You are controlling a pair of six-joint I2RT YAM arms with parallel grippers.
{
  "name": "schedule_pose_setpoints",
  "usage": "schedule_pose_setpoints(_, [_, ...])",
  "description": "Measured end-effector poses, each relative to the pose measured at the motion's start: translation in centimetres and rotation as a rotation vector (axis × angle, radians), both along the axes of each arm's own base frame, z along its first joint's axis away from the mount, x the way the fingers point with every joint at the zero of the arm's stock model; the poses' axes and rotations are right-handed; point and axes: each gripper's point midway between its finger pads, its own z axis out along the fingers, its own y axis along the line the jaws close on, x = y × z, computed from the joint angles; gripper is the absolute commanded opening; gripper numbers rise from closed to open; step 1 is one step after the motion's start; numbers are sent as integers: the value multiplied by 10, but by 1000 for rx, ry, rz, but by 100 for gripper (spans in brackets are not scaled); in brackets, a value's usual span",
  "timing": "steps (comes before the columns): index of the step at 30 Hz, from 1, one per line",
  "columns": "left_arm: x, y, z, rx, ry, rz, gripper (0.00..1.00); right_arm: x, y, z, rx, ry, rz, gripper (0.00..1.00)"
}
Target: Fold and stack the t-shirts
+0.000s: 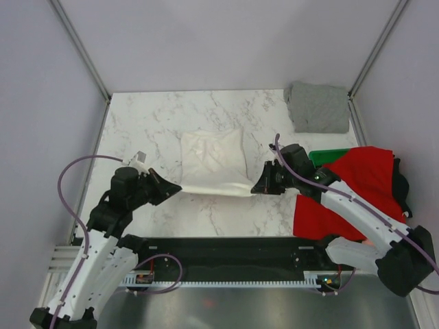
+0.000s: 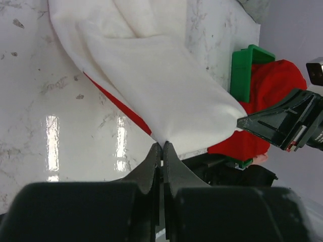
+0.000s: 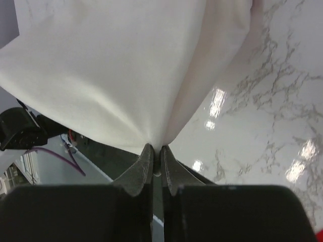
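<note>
The large white t-shirt (image 1: 212, 163) lies partly folded in the middle of the marble table, its near edge lifted and stretched between both grippers. My left gripper (image 1: 175, 188) is shut on its near left corner; in the left wrist view (image 2: 162, 145) a red strip (image 2: 121, 108) shows under the white cloth (image 2: 151, 75). My right gripper (image 1: 256, 186) is shut on the near right corner, pinching the white cloth (image 3: 111, 65) in the right wrist view (image 3: 155, 148). A red t-shirt (image 1: 360, 185) is heaped at the right. A grey folded t-shirt (image 1: 317, 107) lies at the far right corner.
A green plastic crate (image 1: 326, 156) sits under the red heap at the right, also in the left wrist view (image 2: 242, 70). Something black (image 1: 401, 186) shows at the heap's right edge. Enclosure walls and metal posts ring the table (image 1: 144, 123).
</note>
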Motion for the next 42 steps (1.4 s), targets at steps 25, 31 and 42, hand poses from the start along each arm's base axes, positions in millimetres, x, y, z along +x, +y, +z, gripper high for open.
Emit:
schedule_pose_setpoints(25, [40, 18, 49, 181, 153, 132, 2, 74, 12, 50, -329, -63, -59, 0])
schedule_pose_setpoints(31, [69, 24, 33, 213, 190, 172, 2, 114, 18, 39, -363, -50, -47, 0])
schedule_pose_setpoints(42, [146, 58, -36, 275, 319, 255, 76, 186, 46, -21, -380, 24, 4, 56])
